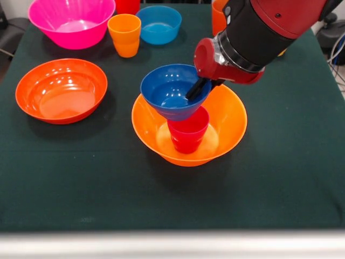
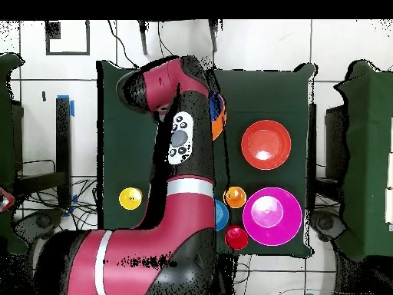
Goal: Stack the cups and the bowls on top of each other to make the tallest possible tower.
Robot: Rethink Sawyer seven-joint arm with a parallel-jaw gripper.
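Front view: small dark blue bowl [image 1: 173, 90] is held tilted above the red cup [image 1: 188, 131], which stands upright in the big yellow-orange bowl [image 1: 229, 116] mid-tabletop [image 1: 280, 178]. Hand [image 1: 197, 89] reaches over the blue bowl's rim, one finger inside; gripping the rim. Step in hand: seating the third tier. Next calls for levelling the bowl, then fetching the orange cup [image 1: 124, 34]. Spare bowls well apart: orange-red [image 1: 61, 90], pink [image 1: 71, 21], light blue [image 1: 158, 24].

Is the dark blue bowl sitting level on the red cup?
Tilted. The dark blue bowl is held above the red cup inside the big orange bowl, with the gripper reaching inside its rim.
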